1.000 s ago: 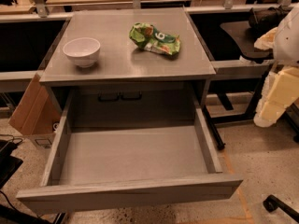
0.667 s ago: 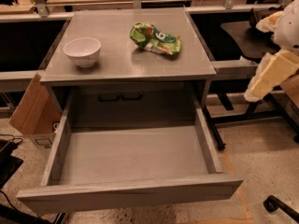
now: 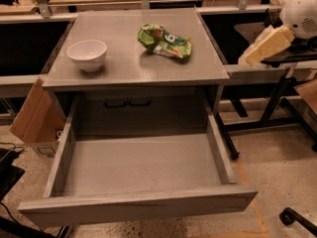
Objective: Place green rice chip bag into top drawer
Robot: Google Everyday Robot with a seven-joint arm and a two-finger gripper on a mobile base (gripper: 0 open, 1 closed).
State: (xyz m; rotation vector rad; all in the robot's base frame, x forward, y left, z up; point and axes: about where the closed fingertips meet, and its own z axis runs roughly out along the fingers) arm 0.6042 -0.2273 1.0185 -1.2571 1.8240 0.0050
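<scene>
Your green rice chip bag [image 3: 165, 41] lies crumpled on the bench [image 3: 124, 68] toward its back right corner, well apart from the white bowl [image 3: 87, 54] near the left edge. The top drawer [image 3: 138, 165] stands pulled out under the front edge. Your pincer [image 3: 257, 51] hangs beyond the right edge, clear of the bag; it is fully open.

The bag [image 3: 164, 42] is seen lying crumpled on the counter [image 3: 124, 66], toward 1 o'clock on its top. Bright green foil is shown, with white lettering on a darker patch and orange-red accents. The drawer [image 3: 138, 167], wide, shallow and grey, is pulled out toward 6 o'clock, with its smooth bottom exposed. The pincer [image 3: 255, 53] is held off the counter at 3 o'clock, apart from the bag.
</scene>
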